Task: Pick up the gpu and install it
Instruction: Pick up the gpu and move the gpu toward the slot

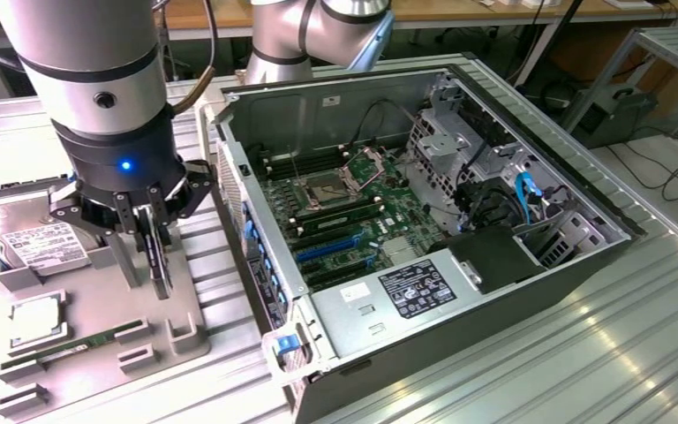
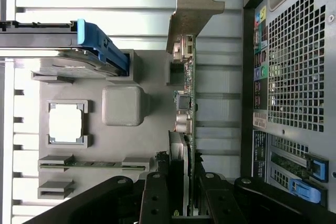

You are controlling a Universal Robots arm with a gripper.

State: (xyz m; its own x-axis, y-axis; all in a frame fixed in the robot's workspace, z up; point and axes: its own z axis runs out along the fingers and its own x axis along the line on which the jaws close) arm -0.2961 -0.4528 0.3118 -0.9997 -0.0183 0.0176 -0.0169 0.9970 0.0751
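In the exterior view, the end effector point(image 1: 141, 231) is clamped on the gpu point(image 1: 159, 265), which stands on edge just beside the open computer case point(image 1: 433, 203), on the exterior view's left. In the wrist view, its fingers point(image 2: 157, 195) pinch the gpu point(image 2: 187, 103) near the case's vented back.

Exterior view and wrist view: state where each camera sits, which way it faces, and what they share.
Exterior view: off the arm, raised, looking down on the open computer case and grey tray; arm and gripper show.
Wrist view: on the wrist, looking along the fingers at the graphics card and tray.
Shared: gripper closed on the graphics card, tray, case.
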